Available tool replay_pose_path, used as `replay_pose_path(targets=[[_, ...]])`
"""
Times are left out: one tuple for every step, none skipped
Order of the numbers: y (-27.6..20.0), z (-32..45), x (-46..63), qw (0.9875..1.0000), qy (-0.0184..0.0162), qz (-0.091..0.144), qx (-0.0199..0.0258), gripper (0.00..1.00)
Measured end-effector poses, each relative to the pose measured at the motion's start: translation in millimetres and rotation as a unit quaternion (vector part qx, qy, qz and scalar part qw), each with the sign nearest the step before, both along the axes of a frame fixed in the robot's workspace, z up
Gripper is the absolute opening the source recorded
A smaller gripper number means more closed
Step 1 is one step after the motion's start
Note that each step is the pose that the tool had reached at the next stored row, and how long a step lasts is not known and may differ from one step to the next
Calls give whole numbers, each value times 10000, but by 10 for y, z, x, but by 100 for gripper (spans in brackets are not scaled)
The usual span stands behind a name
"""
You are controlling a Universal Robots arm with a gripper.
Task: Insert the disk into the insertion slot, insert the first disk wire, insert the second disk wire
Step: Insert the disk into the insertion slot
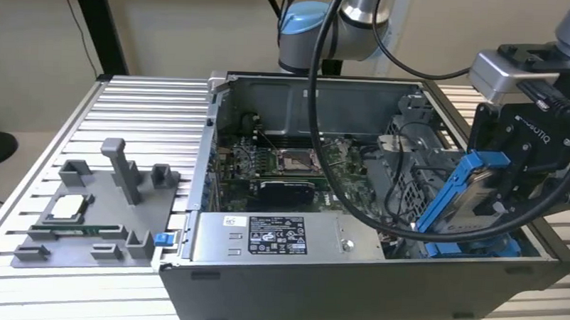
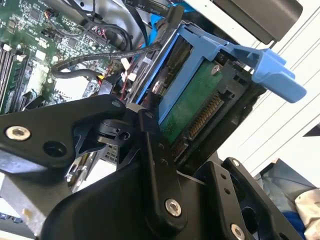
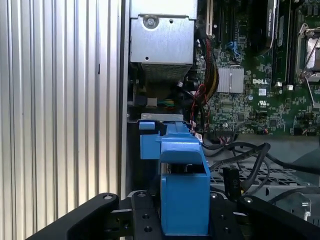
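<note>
Blue-framed disk (image 1: 473, 209), pinched in your hand (image 1: 502, 196), hangs tilted over insertion slot (image 1: 492, 247); tilt could jam it, cables (image 1: 397, 199) could snag.

The whole computer case (image 1: 356, 294) is taken from high outside it in the exterior view, the disk (image 2: 192, 107) (image 3: 184, 200) is viewed at close range from the arm (image 1: 361, 10) in both wrist views, and the motherboard (image 1: 242, 169) (image 2: 30, 35) (image 3: 250, 85) is shared by all three.

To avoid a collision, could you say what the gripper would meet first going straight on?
Probably the insertion slot, right below the disk the gripper holds; depth is unclear.
</note>
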State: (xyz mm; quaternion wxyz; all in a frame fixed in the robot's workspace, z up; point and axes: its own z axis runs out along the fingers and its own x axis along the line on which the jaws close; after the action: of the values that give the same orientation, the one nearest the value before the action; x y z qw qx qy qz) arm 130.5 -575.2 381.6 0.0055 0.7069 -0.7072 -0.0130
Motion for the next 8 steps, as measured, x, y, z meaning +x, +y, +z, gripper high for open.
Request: replay_pose_path(targets=[[0, 0, 0, 10000, 0, 0, 0, 0], [0, 0, 0, 10000, 0, 0, 0, 0], [0, 0, 0, 10000, 0, 0, 0, 0], [0, -1, 0, 10000, 0, 0, 0, 0], [0, 0, 0, 10000, 0, 0, 0, 0], [0, -1, 0, 10000, 0, 0, 0, 0], [0, 0, 0, 10000, 0, 0, 0, 0], [0, 0, 0, 10000, 0, 0, 0, 0]])
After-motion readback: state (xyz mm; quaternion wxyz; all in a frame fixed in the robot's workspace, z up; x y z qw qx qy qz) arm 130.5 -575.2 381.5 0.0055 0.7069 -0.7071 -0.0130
